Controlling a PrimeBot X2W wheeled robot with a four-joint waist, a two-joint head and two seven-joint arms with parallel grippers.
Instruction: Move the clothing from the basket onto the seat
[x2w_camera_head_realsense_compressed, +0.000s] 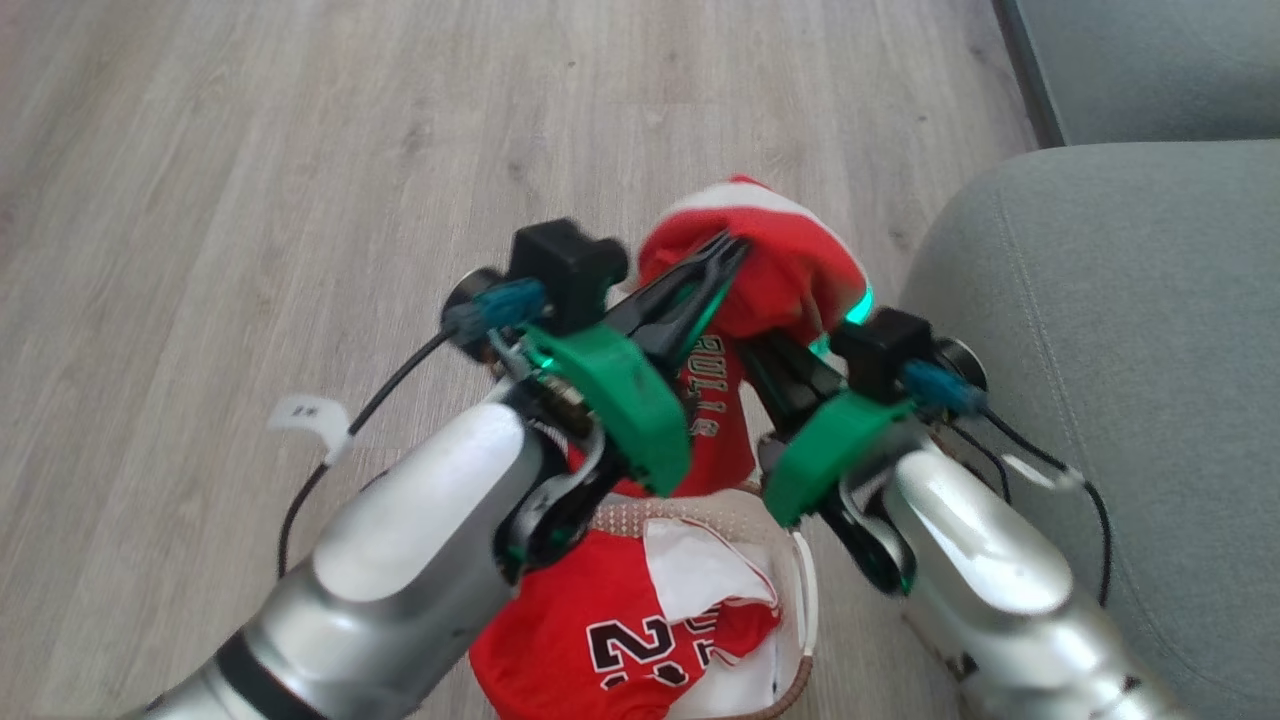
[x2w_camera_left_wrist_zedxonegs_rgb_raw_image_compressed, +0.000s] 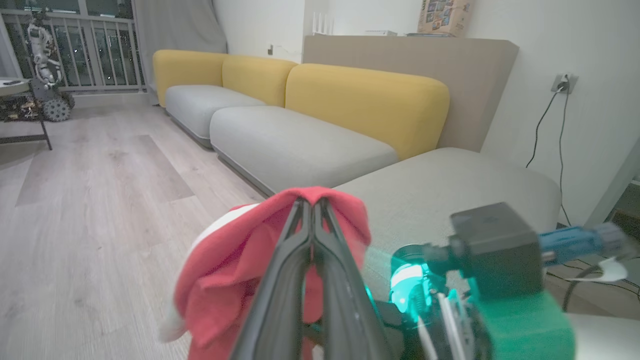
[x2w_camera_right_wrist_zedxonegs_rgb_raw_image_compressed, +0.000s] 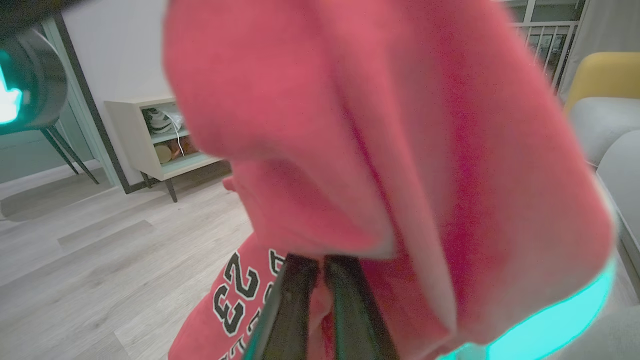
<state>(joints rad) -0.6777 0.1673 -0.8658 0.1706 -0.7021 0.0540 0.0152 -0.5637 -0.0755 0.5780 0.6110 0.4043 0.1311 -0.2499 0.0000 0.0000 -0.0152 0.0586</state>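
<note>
I have the left hand (x2w_camera_head_realsense_compressed: 733, 248) up above the far end of the basket (x2w_camera_head_realsense_compressed: 805, 590), its two fingers pressed together on a fold of the red jersey (x2w_camera_head_realsense_compressed: 775, 275). In the left wrist view those fingers (x2w_camera_left_wrist_zedxonegs_rgb_raw_image_compressed: 300, 235) meet at the tips with the cloth (x2w_camera_left_wrist_zedxonegs_rgb_raw_image_compressed: 225, 280) draped over them and bunched to the left. The right hand (x2w_camera_head_realsense_compressed: 785, 360) comes in from the right and goes into the same bundle lower down. In its own wrist view the right hand (x2w_camera_right_wrist_zedxonegs_rgb_raw_image_compressed: 320, 262) has its fingers close together with red cloth between them, so I read it as pinching the jersey (x2w_camera_right_wrist_zedxonegs_rgb_raw_image_compressed: 400, 150), though the tips are tucked under a fold. The jersey is held in the air between the two hands, white trim on top. Its lettered part hangs down toward the basket's far rim, and I cannot tell whether it touches. A second jersey (x2w_camera_head_realsense_compressed: 580, 630) lies inside the basket with a black number facing up and white lining turned out. The basket stands on the wooden floor (x2w_camera_head_realsense_compressed: 300, 200), just left of the grey-green seat (x2w_camera_head_realsense_compressed: 1100, 350). The seat (x2w_camera_left_wrist_zedxonegs_rgb_raw_image_compressed: 450, 185) is bare beyond the left hand, and a sofa (x2w_camera_left_wrist_zedxonegs_rgb_raw_image_compressed: 350, 95) with yellow backs runs farther off.
</note>
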